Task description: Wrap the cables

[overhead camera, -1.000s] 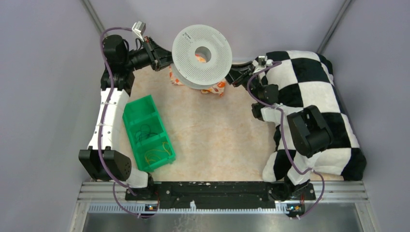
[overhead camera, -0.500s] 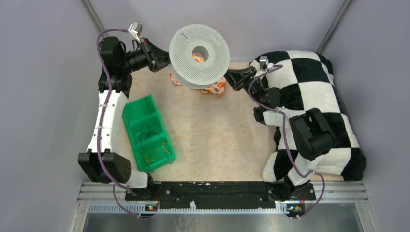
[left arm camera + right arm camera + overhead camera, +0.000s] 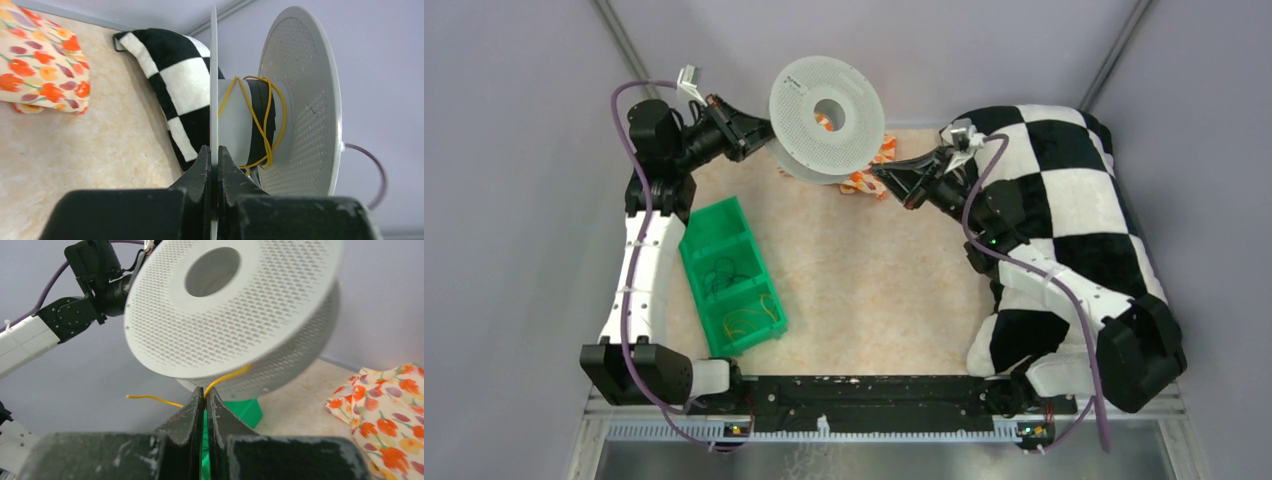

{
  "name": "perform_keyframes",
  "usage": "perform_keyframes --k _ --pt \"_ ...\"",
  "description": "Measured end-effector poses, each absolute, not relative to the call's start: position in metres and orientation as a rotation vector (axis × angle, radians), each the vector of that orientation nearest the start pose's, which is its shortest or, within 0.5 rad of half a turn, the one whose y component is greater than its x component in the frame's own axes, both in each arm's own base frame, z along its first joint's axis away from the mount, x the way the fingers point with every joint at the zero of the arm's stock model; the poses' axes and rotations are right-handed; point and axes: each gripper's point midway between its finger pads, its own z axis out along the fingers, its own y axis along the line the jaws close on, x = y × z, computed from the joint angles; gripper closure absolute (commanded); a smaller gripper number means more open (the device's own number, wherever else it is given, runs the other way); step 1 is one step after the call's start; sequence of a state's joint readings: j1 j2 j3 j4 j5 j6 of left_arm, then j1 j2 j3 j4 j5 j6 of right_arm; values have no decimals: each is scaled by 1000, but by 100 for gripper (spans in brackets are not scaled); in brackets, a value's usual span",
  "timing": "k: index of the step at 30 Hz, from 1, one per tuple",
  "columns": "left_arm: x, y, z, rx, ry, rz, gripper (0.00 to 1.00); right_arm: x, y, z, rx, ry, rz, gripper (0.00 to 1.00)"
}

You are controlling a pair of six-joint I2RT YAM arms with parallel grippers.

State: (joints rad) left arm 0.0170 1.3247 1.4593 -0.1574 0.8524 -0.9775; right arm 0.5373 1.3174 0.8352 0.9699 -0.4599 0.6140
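Note:
A grey perforated plastic spool (image 3: pixel 827 117) hangs in the air at the far middle. My left gripper (image 3: pixel 761 130) is shut on the rim of one flange (image 3: pixel 213 85), seen edge-on in the left wrist view. A thin yellow cable (image 3: pixel 264 120) is looped several times round the spool's hub. My right gripper (image 3: pixel 879 173) sits just right of and below the spool (image 3: pixel 230 310). It is shut on the yellow cable (image 3: pixel 227 377), which runs up from the fingertips under the flange. The cable's free end (image 3: pixel 150 398) sticks out to the left.
A green bin (image 3: pixel 729 276) at the left holds more yellow and dark wires. A flowered cloth (image 3: pixel 869 172) lies under the spool at the far edge. A black-and-white checkered cushion (image 3: pixel 1074 220) fills the right side under my right arm.
My left gripper has carried the spool a little left. My right arm has stretched out and its gripper has moved toward the near side, under the spool's right edge.

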Motion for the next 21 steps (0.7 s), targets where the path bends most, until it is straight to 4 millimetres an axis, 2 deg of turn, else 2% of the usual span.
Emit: perform_keyframes --k 2,4,13,18,21 --pt "355 -146 431 -170 1765 -1354 100 291 311 387 -435 1215 1248 100" --pt "353 -142 429 -208 1748 -1315 100 282 326 384 -461 1276 1232 100" --pt "340 -145 424 -290 1701 -1226 100 265 374 332 -525 1536 1181 100" --pt "338 -152 418 -281 1710 -1141 100 261 389 330 -545 1564 1183 100" --pt "337 -162 414 -267 1709 -1055 100 259 393 338 -538 1566 1200 100"
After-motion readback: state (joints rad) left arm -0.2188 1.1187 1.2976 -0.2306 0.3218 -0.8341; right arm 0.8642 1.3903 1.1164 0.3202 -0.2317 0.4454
